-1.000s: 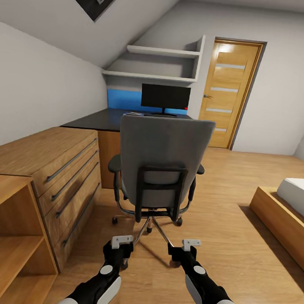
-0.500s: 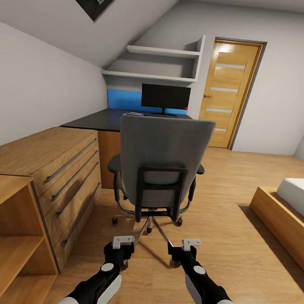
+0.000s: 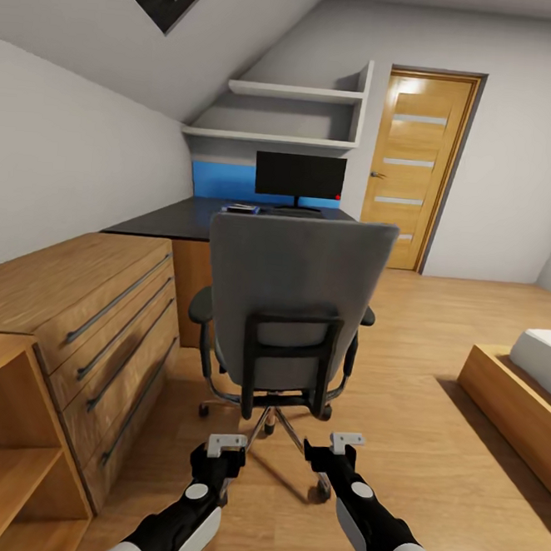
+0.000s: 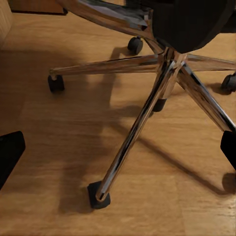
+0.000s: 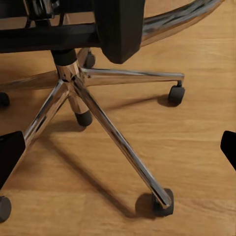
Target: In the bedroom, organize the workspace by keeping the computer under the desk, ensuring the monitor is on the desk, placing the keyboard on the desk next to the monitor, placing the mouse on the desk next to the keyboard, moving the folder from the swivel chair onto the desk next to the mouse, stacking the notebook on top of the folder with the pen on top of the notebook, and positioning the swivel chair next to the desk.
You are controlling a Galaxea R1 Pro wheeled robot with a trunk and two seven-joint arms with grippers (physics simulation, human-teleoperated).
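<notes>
At the far left stands a wooden open shelf [image 3: 10,444], and next to it a chest of drawers [image 3: 96,318]. Both sit lower and further left in the head picture than a moment ago, and the swivel chair [image 3: 295,294] looks bigger. The whole picture has shifted, so the robot has rolled closer. That likely means it is driving up to the chair to move it next to the desk. The tall chair back hides the seat.

The left tool [image 3: 224,446] hangs low over the floor, just behind the chair. Its two fingers are spread wide, with nothing between them. In the left wrist picture the shiny chair legs [image 4: 132,132] spread out like a star right ahead.

The chair stands upright. Its back is turned to the robot, so its seat faces the surface [image 3: 189,216] beyond it. The monitor [image 3: 299,176] stands on that surface, facing the robot, with its long side running left to right. A small flat thing [image 3: 241,208] lies near it, too small to name.

The right tool [image 3: 344,444] is wide open too, and holds nothing. Further right are the door [image 3: 414,166] and the bed [image 3: 534,373].
</notes>
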